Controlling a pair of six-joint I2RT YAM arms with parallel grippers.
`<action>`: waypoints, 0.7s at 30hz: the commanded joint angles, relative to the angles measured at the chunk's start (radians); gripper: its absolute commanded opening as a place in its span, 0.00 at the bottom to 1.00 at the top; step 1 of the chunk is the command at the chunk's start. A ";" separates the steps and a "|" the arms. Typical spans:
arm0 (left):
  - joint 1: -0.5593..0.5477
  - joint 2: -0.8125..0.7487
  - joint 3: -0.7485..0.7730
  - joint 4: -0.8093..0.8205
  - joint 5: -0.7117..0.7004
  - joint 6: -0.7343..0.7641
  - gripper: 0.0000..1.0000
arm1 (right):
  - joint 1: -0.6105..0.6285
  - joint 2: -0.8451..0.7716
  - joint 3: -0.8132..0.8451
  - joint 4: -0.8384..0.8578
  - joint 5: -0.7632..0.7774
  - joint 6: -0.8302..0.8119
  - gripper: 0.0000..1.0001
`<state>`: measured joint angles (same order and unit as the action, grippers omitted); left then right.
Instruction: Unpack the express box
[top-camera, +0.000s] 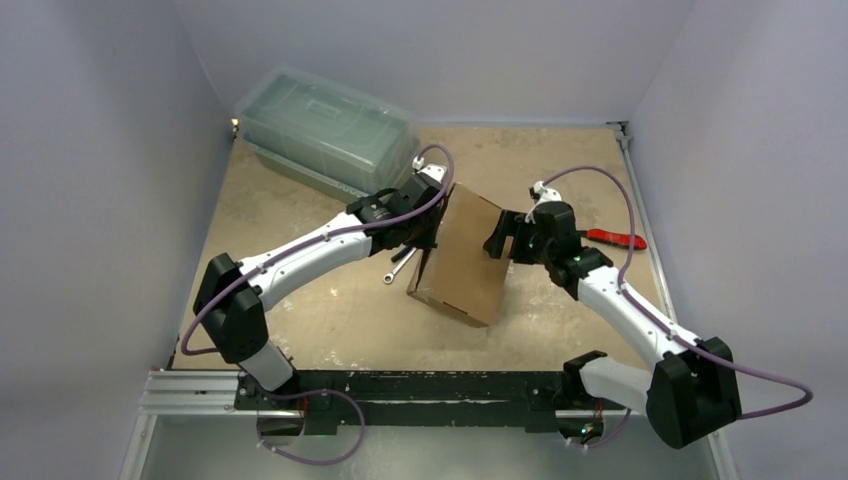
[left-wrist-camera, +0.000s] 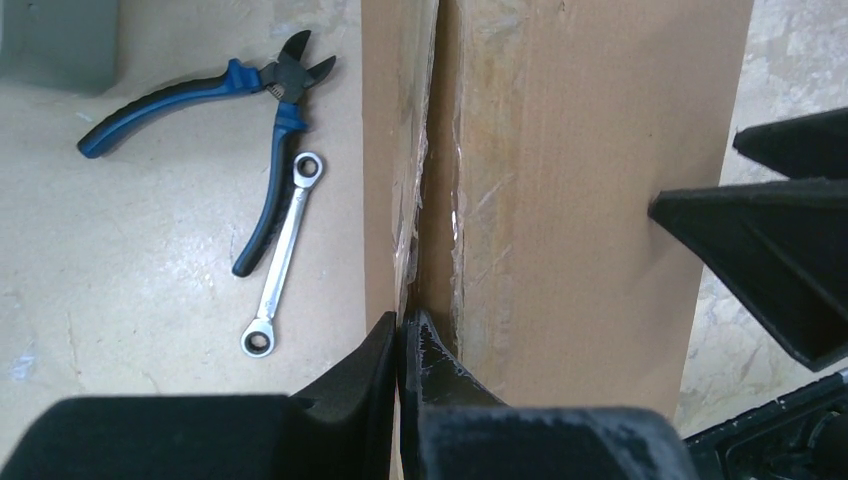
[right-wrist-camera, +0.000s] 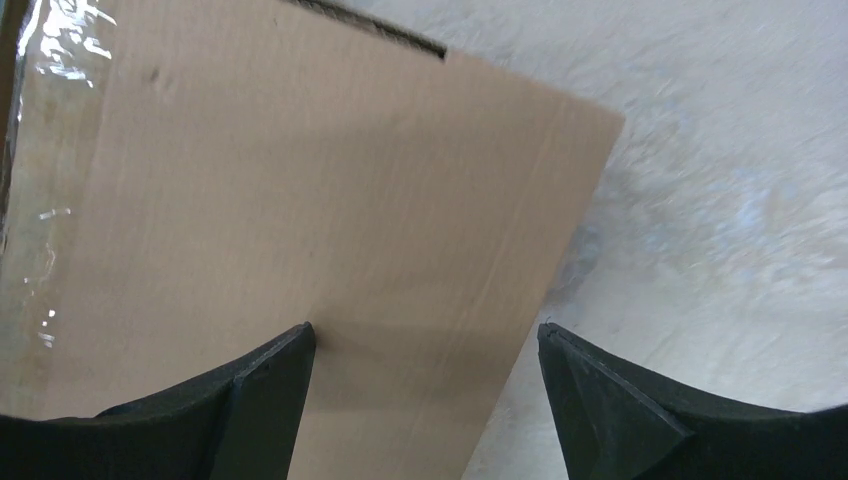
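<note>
We are partway through the opening step. The express box (top-camera: 465, 260) is sitting near the middle of the worktop (top-camera: 330, 320), a little toward the right edge. It is tilted, with one end lifted toward the far edge. Nothing has come out of it yet as far as we can see, and its inside is hidden in every view.

The left gripper (left-wrist-camera: 400, 345) is working at the box's left side. Its fingers are pressed almost together, and the wrist view shows a thin cardboard edge running down into the pinch, so we are judging that it is gripping the flap at the seam. Torn clear tape is glinting along that seam.

The right gripper (right-wrist-camera: 425, 332) is spread wide at the box's right side. One finger is lying over the cardboard and the other over bare worktop, so it is straddling the edge without clamping anything.

A ratchet wrench (left-wrist-camera: 283, 255) and blue-handled cutters (left-wrist-camera: 230, 110) are lying just left of the box. A red-handled tool (top-camera: 615, 238) is lying by the right edge, and a translucent container (top-camera: 325, 125) is standing in the far left corner.

For the next move, we are thinking the right fingers need to close on the box wall and brace it. The left gripper can then peel the flap away from the seam. If the box is not held firmly, it will probably slide or tip rather than open.
</note>
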<state>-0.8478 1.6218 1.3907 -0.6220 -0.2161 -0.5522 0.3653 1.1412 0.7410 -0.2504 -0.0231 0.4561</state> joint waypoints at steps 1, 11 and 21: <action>-0.012 -0.050 0.076 -0.040 -0.052 0.021 0.00 | -0.001 -0.044 -0.084 0.160 -0.072 0.130 0.84; -0.039 -0.074 0.170 -0.100 -0.024 0.042 0.00 | -0.003 0.030 -0.162 0.243 -0.012 0.141 0.83; -0.046 -0.082 0.183 -0.109 0.002 0.045 0.00 | -0.001 0.018 -0.066 0.065 0.140 0.039 0.82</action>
<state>-0.8841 1.5871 1.5280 -0.7502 -0.2504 -0.5262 0.3626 1.2179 0.5842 -0.0711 -0.0002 0.5541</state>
